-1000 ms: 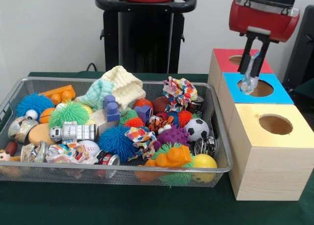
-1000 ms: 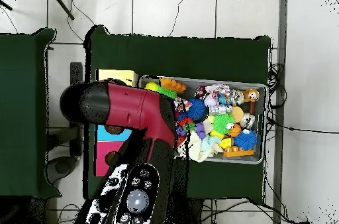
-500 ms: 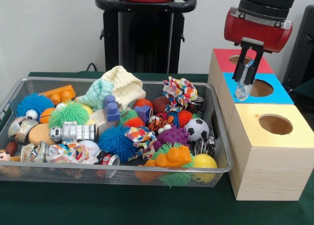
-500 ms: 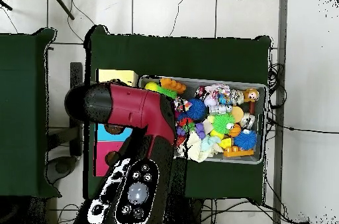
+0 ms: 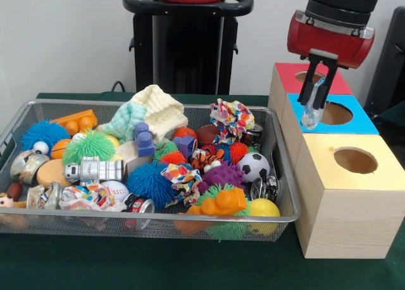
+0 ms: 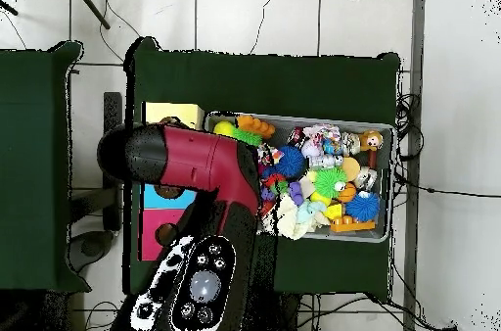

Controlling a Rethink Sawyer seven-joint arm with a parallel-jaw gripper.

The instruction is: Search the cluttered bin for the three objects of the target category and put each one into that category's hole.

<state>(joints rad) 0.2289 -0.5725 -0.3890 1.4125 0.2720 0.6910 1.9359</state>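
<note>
Front view: the gripper (image 5: 314,99) hangs with its two black fingers (image 5: 326,81) closed on a clear, crumpled plastic object (image 5: 311,114), which dangles from the jaws; no label or writing can be read on it. The object is held above the near-left edge of the blue-topped box (image 5: 302,109), beside that box's round hole (image 5: 336,113); against the frames before, the gripper has sunk and shifted left, away from the hole over which it hung a second ago. The red wrist housing (image 5: 329,38) carries no legible marking; behind the blue-topped box stands the red-topped box (image 5: 288,75), in front of it the yellow-topped box (image 5: 345,195), each with a round hole in its top. To the left lies the wire mesh bin (image 5: 190,221), its contents unchanged from the earlier frames: a soccer ball (image 5: 254,166), a blue spiky ball (image 5: 149,182), a green spiky ball (image 5: 88,145), a knitted cloth (image 5: 152,113), a patterned scrunchie (image 5: 231,119), an orange plastic toy (image 5: 221,202) and a yellow ball (image 5: 264,209); a can (image 5: 138,205) at the front wall shows a red band whose print is too small to read. Overhead view: the red arm (image 6: 201,165) partly covers the boxes; the gripper is hidden beneath it; the bin (image 6: 382,234) lies on the green cloth (image 6: 264,87).
</note>
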